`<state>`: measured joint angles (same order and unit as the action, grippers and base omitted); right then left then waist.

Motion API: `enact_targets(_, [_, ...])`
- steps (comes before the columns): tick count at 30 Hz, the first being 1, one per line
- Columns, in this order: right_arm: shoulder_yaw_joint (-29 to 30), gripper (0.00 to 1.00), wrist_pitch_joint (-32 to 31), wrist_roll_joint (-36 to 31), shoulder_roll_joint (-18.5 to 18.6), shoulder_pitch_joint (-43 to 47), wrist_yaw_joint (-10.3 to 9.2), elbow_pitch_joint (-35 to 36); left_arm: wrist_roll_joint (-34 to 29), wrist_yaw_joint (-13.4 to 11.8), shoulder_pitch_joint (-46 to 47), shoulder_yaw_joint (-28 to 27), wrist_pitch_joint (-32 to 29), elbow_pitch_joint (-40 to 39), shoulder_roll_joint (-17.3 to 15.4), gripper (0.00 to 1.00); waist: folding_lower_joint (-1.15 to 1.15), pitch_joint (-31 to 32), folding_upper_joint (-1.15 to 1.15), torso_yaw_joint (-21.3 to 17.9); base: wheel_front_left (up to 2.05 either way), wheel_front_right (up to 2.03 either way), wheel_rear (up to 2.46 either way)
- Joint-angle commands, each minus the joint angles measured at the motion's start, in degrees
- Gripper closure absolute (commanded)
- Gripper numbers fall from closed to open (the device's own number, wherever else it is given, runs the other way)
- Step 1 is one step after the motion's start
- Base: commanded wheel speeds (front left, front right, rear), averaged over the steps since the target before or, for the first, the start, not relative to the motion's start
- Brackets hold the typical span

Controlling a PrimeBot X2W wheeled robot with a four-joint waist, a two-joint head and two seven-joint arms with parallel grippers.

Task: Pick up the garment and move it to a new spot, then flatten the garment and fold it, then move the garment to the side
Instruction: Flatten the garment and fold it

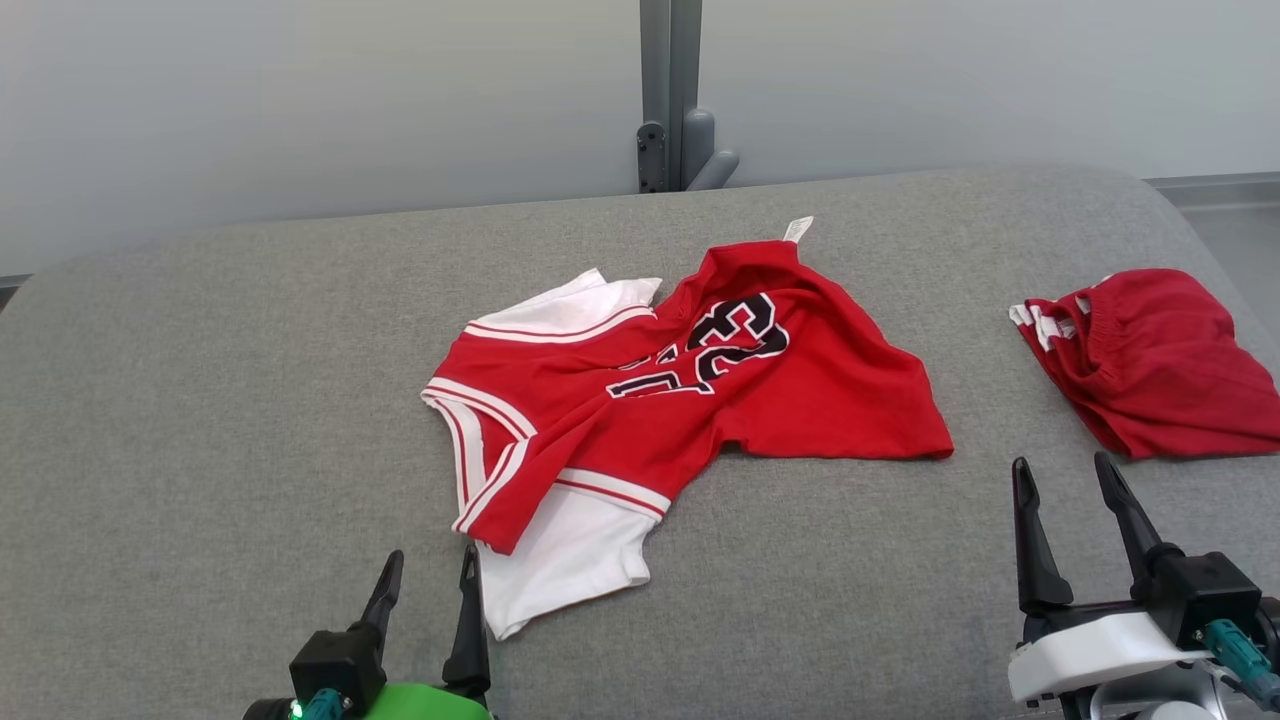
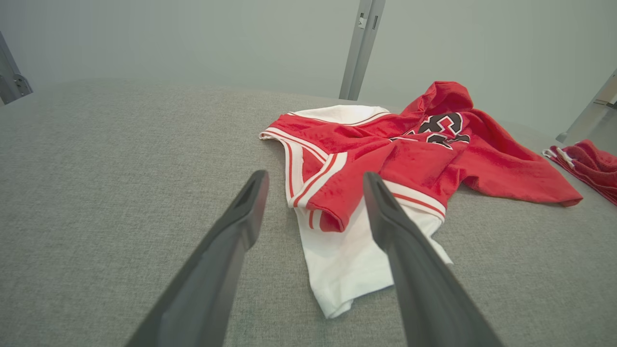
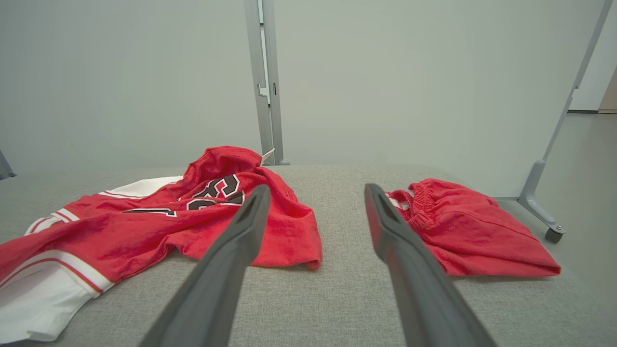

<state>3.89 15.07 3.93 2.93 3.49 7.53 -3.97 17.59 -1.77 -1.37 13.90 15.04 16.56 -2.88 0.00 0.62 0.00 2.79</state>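
The garment (image 1: 690, 400) is a red jersey with white sleeves and black numbers, lying crumpled in the middle of the grey padded surface (image 1: 200, 400). It also shows in the left wrist view (image 2: 409, 159) and the right wrist view (image 3: 159, 226). My left gripper (image 1: 430, 565) stands open at the near edge, just left of the jersey's near white sleeve (image 1: 570, 560), nothing between its fingers. In the left wrist view the left gripper (image 2: 315, 178) frames that sleeve. My right gripper (image 1: 1065, 475) is open at the lower right, apart from the jersey's hem. The right gripper (image 3: 315, 190) points between the two red pieces.
A second red piece, folded shorts (image 1: 1150, 360), lies at the right edge of the surface; it is also in the right wrist view (image 3: 462, 226). A grey post (image 1: 670, 95) and pale panels stand behind. A wheeled frame leg (image 3: 540, 202) stands on the floor at the right.
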Motion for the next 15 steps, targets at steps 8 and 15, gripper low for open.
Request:
enact_targets(8, [-0.61, 0.00, 0.19, 0.67, -0.02, 0.99, -0.09, -0.79, -0.20, -0.09, -1.20, 0.40, 0.15, -0.07, -0.06, 0.00, 0.00, 0.59, 0.00, 0.13, 0.00, 0.00, 0.00])
enact_targets(15, [-0.91, 0.00, 0.18, 0.86, -0.02, 1.17, -0.09, -1.17, -0.42, -0.83, -1.34, 0.25, 0.15, -0.59, -0.06, 0.00, 0.00, 0.97, 0.00, 0.35, 0.00, 0.00, 0.00])
